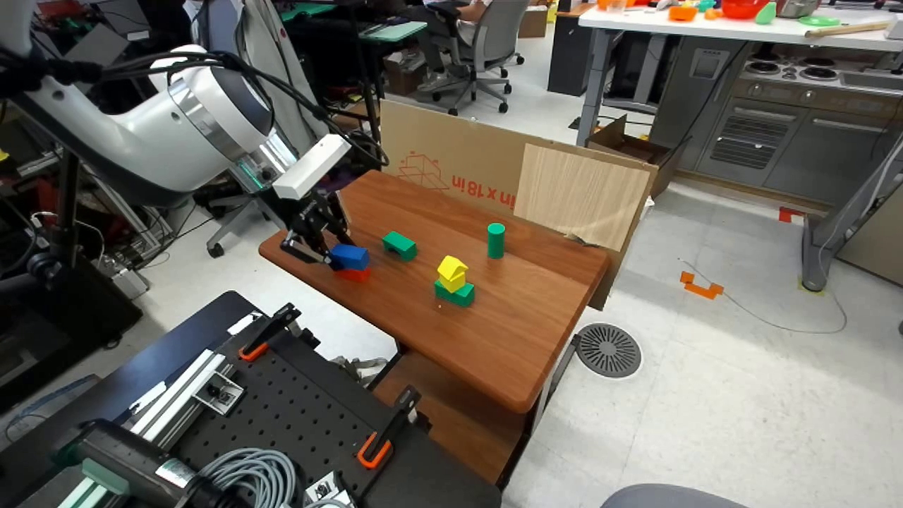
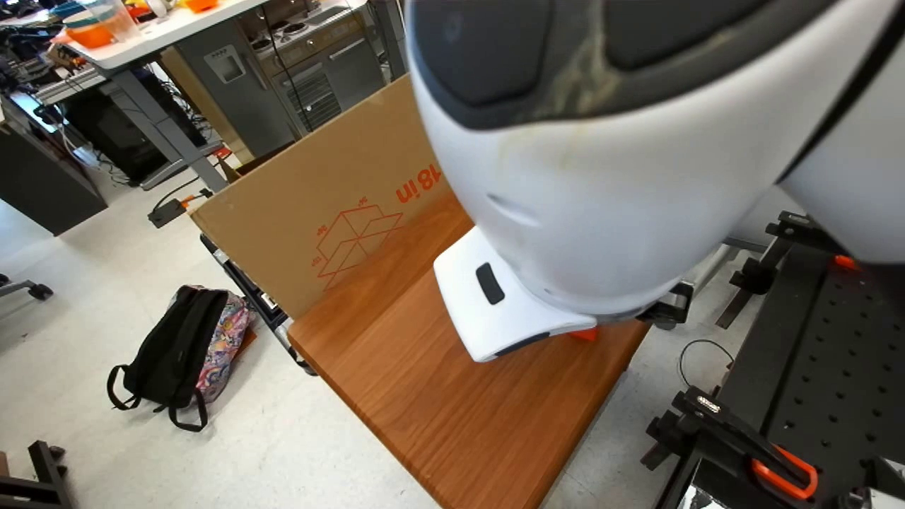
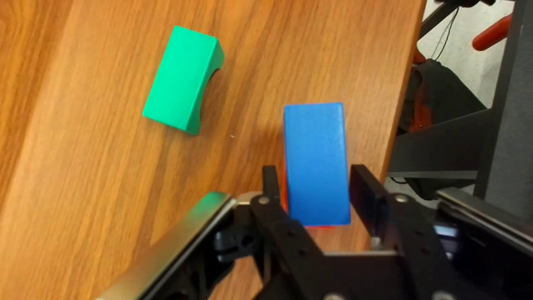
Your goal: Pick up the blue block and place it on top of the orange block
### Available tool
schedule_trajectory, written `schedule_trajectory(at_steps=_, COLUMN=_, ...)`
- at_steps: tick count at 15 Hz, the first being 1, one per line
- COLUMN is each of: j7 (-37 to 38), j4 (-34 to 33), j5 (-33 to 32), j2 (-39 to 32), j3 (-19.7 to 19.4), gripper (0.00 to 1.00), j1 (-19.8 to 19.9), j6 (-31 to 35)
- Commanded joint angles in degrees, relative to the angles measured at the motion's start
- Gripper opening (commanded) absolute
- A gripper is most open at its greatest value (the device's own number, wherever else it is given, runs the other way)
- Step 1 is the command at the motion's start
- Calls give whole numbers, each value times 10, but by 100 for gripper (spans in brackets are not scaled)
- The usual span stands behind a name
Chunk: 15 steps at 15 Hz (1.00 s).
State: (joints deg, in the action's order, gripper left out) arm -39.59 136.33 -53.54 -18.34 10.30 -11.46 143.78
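So the solid-blue rectangular block (image 3: 317,164) (painted wood, by the look of it) is sitting on top of the flat, elongated orange-red block (image 1: 355,275), probably the same material. I'd call the placing pretty much done, with just a clean exit left.

The black two-finger gripper (image 3: 314,179) straddles the spot right above the orange-red block and isn't squeezing anything: the fingers (image 3: 270,183) stand apart, with a clear gap on the left of the wrist view. On the right, the other one is super close to the blue side, and I can't tell if it touches.

My tip: spread a touch wider first, then go straight up off the orange-red block, slow, no twist, or that close finger could drag the top piece. It looks a hair off-centre, since some orange-red peeks out along one long side and at the end nearest the gripper, but I'd leave it rather than nudge.

Also get height before swinging away, because the smooth green arch-shaped block (image 3: 183,79) is near the orange-red block on the brown wood-grain table (image 1: 487,346).
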Motion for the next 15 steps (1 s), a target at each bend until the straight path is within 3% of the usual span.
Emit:
schedule_trajectory(at_steps=1, j7=14, j4=-20, j5=11, j2=-3, j3=9, gripper=81, j1=2, j6=-34)
schedule_trajectory(at_steps=4, j7=-41, j4=-17, j5=125, j2=33, j3=20, gripper=99, j1=41, j6=-33)
schedule_trajectory(at_steps=7, j7=-134, j4=-27, j5=273, j2=66, j3=53, gripper=100, j1=117, j6=-69)
schedule_trajectory(at_steps=10, j7=-179, j4=-67, j5=383, j2=101, j3=3, gripper=100, j1=117, j6=-157)
schedule_trajectory(at_steps=15, j7=-107, j4=-153, j5=434, j2=76, j3=-51, gripper=100, j1=120, j6=-215)
